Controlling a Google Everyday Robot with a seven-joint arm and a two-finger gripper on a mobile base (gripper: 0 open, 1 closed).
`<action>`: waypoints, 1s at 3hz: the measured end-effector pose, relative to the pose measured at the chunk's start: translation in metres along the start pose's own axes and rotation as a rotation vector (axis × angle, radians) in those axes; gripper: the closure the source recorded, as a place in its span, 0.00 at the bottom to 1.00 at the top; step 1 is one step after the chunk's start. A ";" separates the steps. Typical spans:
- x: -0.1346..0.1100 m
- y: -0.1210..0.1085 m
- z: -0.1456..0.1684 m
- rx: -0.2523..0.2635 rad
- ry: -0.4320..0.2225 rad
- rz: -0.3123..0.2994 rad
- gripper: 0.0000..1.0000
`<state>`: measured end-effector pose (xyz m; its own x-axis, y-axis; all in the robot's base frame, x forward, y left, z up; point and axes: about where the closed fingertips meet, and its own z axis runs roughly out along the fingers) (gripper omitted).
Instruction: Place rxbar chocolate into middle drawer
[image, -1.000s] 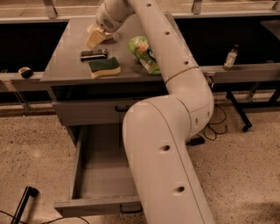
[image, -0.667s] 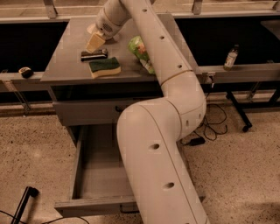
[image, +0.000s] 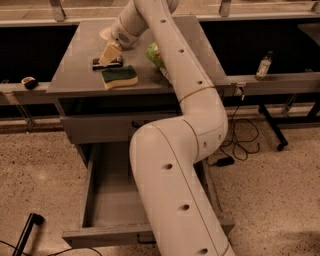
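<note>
Rxbar chocolate (image: 96, 63): dark flat bar with pale markings, upper left of the frame, lying flat on the grey cabinet top (image: 75, 75). Its right part is covered by the gripper.

Gripper (image: 110, 54): pale yellow tip, pointing down onto the bar from above and to the right. It overlaps the bar's upper edge in this view. Whether it is open, closed or holding the bar cannot be told.

Arm (image: 180, 150): large white jointed arm. It rises from the bottom centre of the frame, bends at mid-right, and reaches up and left across the cabinet top to the gripper.

Sponge (image: 120, 76): green top over a yellow body. It sits just below and right of the bar, close to it and near the front edge of the top.

Green snack bag (image: 155, 54): right of the gripper, partly hidden behind the arm.

Upper drawer (image: 100, 127): grey front, closed, under the cabinet top.

Middle drawer (image: 100, 234): grey, pulled well out toward the lower left of the frame. Its inside is visible and its right part is hidden by the arm.

Bottle (image: 263, 65): small, upright, on a ledge at upper right, well apart from the cabinet.

Cables (image: 240, 147): black, on the speckled floor at mid-right.
</note>
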<state>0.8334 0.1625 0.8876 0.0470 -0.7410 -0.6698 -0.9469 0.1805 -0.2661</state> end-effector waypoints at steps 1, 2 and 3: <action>-0.001 -0.002 0.006 0.001 -0.023 0.012 0.39; 0.004 -0.006 0.012 0.009 -0.044 0.053 0.39; 0.009 -0.009 0.018 0.014 -0.045 0.083 0.33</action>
<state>0.8484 0.1660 0.8716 -0.0169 -0.6931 -0.7206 -0.9436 0.2495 -0.2178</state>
